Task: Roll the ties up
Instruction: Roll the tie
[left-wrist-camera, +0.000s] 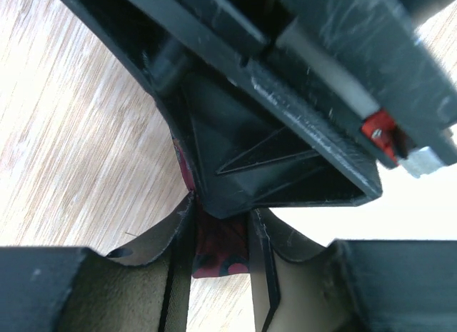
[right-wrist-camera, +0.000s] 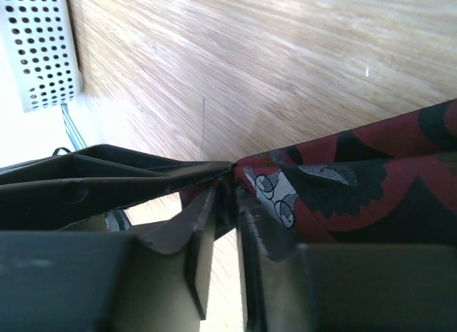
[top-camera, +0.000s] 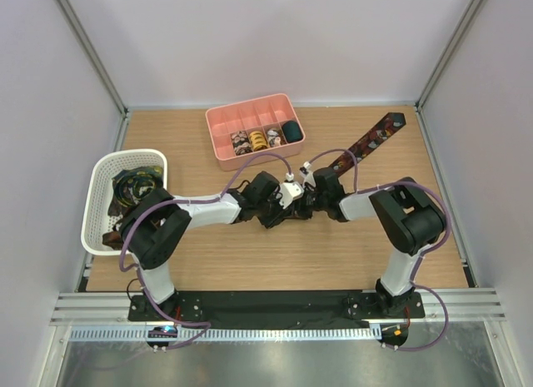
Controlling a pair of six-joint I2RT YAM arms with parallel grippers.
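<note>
A dark red tie with black and white print lies slanted from the back right corner toward the table's middle. Both grippers meet at its near end. My left gripper is closing on that end: in the left wrist view the red fabric fills the gap between my fingers, with the other gripper's black finger right above. My right gripper stands slightly open at the same spot. In the right wrist view the tie drapes past the right finger, and wood shows through the narrow gap.
A pink divided tray at the back holds several rolled ties. A white mesh basket with more loose ties sits at the left edge, its corner showing in the right wrist view. Walls enclose the wooden table.
</note>
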